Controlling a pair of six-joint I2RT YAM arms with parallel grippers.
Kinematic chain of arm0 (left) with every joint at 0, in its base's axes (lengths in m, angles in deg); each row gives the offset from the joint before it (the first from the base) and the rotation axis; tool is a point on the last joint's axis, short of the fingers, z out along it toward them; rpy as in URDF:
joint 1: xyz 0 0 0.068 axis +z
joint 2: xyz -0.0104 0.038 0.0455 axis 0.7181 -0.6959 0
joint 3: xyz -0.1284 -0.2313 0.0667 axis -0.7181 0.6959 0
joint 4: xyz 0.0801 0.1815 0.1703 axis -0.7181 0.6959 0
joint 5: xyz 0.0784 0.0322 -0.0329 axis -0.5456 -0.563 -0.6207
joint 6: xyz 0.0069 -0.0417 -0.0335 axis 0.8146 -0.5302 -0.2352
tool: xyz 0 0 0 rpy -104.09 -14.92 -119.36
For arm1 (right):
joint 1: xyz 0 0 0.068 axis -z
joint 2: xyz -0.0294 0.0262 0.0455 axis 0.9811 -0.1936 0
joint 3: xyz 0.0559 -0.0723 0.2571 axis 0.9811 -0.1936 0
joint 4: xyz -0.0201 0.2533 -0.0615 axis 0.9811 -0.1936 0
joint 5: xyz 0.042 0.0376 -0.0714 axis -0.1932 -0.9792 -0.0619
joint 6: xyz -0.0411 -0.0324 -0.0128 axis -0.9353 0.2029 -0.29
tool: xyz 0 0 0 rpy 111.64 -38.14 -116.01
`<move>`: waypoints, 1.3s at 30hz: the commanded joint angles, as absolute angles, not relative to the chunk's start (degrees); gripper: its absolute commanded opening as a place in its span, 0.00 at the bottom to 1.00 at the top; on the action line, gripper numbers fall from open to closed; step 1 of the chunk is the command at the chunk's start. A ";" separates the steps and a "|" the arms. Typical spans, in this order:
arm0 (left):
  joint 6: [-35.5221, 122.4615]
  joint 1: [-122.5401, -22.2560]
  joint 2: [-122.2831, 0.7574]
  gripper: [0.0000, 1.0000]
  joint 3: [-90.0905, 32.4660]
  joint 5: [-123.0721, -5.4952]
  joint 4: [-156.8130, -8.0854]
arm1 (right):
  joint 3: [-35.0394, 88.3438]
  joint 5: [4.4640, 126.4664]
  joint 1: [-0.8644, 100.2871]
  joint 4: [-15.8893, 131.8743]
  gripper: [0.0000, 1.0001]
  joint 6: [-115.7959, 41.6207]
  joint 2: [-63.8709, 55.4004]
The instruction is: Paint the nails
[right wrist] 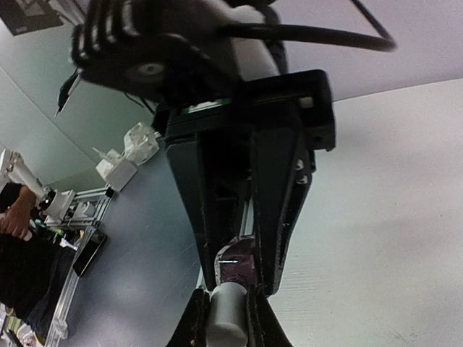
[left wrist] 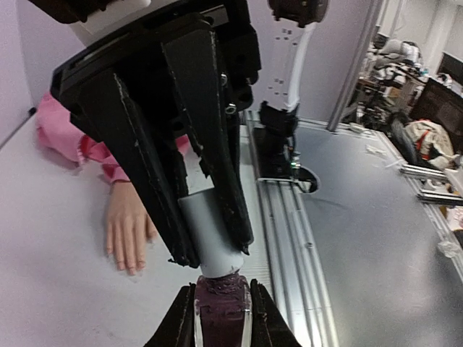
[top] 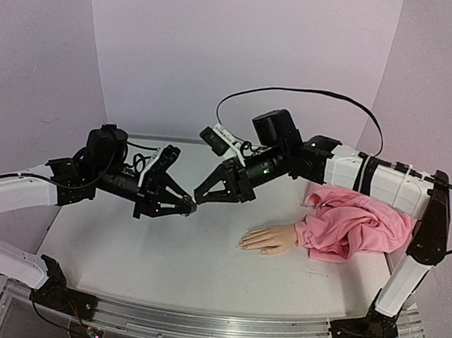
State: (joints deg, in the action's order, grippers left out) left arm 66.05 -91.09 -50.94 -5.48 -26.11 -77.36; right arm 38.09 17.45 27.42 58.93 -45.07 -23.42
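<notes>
Above the bench (top: 163,266), the left jaws clamp a dark polish bottle (left wrist: 222,314) while the right jaws grip its white cap (left wrist: 210,238), apparently to unscrew the brush. The nails (top: 246,245) wait on the mannequin hand (top: 271,238), lying flat nearby, toward the right arm's side.

Open table (top: 126,247) left of mannequin hand (top: 271,238)

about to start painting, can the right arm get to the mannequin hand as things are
Probably yes: the hand lies uncovered on the table near the right gripper, nothing between, though that gripper is shut on the bottle cap.
</notes>
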 commanded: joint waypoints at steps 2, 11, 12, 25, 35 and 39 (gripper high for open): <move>64.47 -91.78 -52.03 0.00 -10.11 -10.15 -83.67 | 39.73 14.90 26.02 52.16 0.05 -52.34 -19.63; 67.01 -91.78 -47.43 0.00 -7.43 -33.89 -83.72 | 32.24 32.87 26.06 70.39 0.57 -31.90 -13.63; 67.22 -91.78 -47.01 0.00 -7.22 -36.62 -83.66 | 32.05 35.00 26.02 70.83 0.66 -30.13 -13.23; 69.80 -91.78 -44.67 0.00 -5.92 -47.75 -83.85 | 33.56 40.34 26.06 72.79 0.78 -14.19 -14.51; 69.74 -91.78 -45.02 0.00 -5.81 -46.97 -83.86 | 35.66 36.47 26.04 75.29 0.54 -13.10 -17.52; 69.79 -91.80 -45.11 0.00 -5.93 -46.22 -83.82 | 35.86 36.48 26.02 75.67 0.51 -13.03 -17.72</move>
State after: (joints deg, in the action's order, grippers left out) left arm 68.76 -91.66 -45.98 -5.68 -46.76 -80.57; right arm 32.53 38.58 25.87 71.63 -13.47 -17.54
